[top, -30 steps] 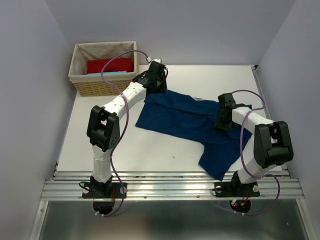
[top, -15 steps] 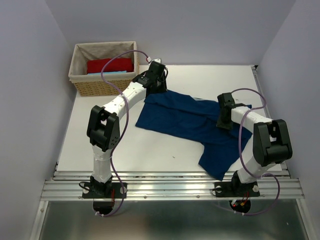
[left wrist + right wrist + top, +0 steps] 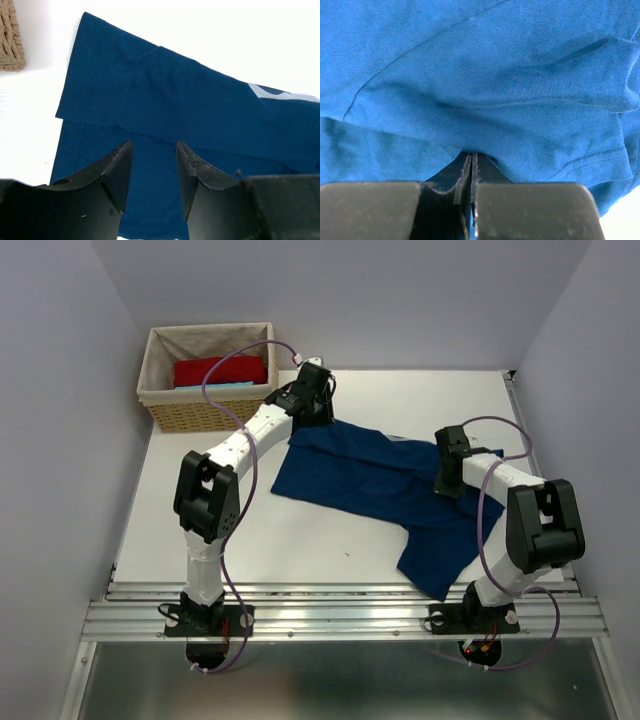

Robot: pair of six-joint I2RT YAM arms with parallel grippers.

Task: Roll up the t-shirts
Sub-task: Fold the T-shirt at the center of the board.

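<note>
Ana: In the top view, where does the navy t-shirt lie?

Ben: It is spread out and rumpled on the white table. It slants from the far middle toward the near right, and one part reaches down near the right arm's base. The red cloth and a strip of light-blue cloth sit in the wicker basket at the far-left corner, apart from the shirt.

Ana: And the arms?

Ben: The left gripper is at the shirt's far-left corner, just beside the basket. The right gripper is down on the shirt's right part. From up there, neither one's fingers can be made out.

Ana: What does the left wrist view add?

Ben: Its fingers stand partway apart with nothing between them, above the shirt's edge. The shirt lies flat there, with one layer folded over another. A pale patch shows at the right, and the basket's corner is at the upper left.

Ana: And the right wrist view?

Ben: Blue cloth fills it. The fingers are pressed together and a fold of the shirt gathers right at their tips, so they pinch the cloth.
</note>
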